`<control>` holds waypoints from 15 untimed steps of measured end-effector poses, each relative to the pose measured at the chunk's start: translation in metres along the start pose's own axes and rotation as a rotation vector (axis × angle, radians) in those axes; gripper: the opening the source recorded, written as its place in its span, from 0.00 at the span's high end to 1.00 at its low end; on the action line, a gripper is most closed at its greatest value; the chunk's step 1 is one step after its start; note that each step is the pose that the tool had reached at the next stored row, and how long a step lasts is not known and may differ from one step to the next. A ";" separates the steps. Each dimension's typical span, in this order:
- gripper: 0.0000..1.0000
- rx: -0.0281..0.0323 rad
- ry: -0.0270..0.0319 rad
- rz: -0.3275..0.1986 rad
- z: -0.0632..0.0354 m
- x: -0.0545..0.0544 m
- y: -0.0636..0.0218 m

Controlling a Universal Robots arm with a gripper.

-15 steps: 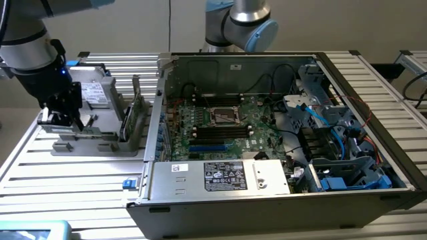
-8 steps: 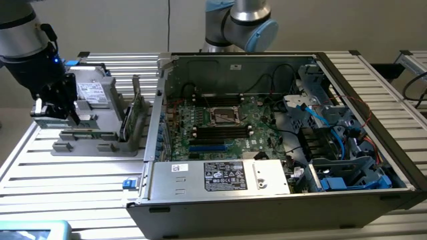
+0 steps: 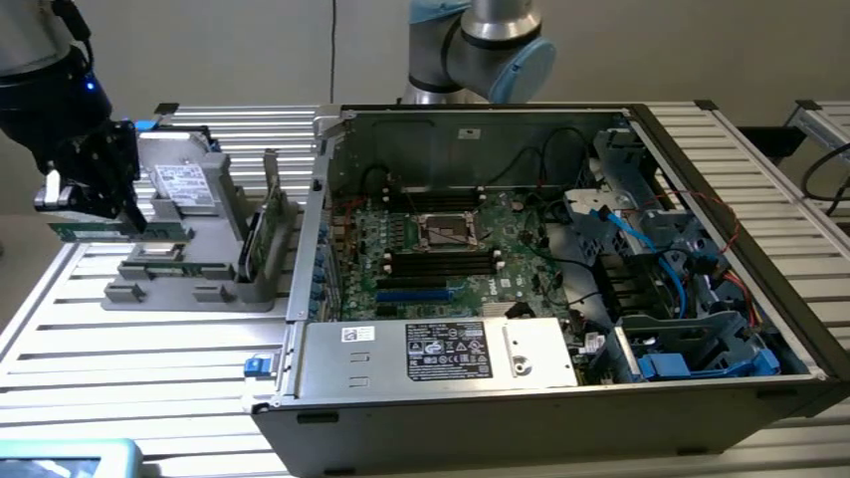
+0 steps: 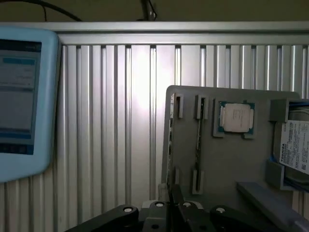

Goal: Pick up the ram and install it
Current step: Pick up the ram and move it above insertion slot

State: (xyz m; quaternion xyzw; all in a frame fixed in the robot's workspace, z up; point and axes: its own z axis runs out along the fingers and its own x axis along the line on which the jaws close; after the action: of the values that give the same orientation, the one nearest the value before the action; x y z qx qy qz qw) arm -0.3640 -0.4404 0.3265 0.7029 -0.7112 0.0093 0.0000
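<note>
Green ram (image 3: pixel 162 232) is pinched in the gripper (image 3: pixel 126 221), jaws nearly closed on it. I read it as held level, just above the grey holder (image 3: pixel 166 297), at the exterior view's left. The open computer case (image 3: pixel 743 289) stands well apart toward the exterior view's right.

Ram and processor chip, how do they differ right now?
The ram is a long, narrow green strip; the processor chip is square and silver. The ram is held in the shut jaws above the gray holder; the processor chip lies flat on that holder. Both show green circuit board.
</note>
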 end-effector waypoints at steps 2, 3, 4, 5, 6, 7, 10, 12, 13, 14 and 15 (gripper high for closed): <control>0.86 0.0001 -0.0008 -0.003 -0.0091 0.003 -0.0021; 0.86 0.0001 -0.0014 -0.004 -0.0135 0.005 -0.0036; 0.86 0.0002 -0.0021 -0.005 -0.0180 0.006 -0.0052; 0.86 0.0001 -0.0028 -0.006 -0.0226 0.008 -0.0068; 0.86 0.0002 -0.0038 -0.007 -0.0270 0.009 -0.0085; 0.86 0.0002 -0.0049 -0.008 -0.0314 0.011 -0.0106; 0.86 0.0000 -0.0083 -0.009 -0.0449 0.014 -0.0187; 0.86 -0.0001 -0.0111 -0.010 -0.0542 0.016 -0.0256; 0.86 -0.0005 -0.0122 -0.010 -0.0587 0.017 -0.0293; 0.86 -0.0006 -0.0134 -0.011 -0.0631 0.018 -0.0329; 0.86 -0.0007 -0.0148 -0.011 -0.0675 0.018 -0.0364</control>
State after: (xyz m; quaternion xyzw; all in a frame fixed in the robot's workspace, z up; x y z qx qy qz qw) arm -0.3287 -0.4581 0.3948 0.7068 -0.7074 0.0038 -0.0049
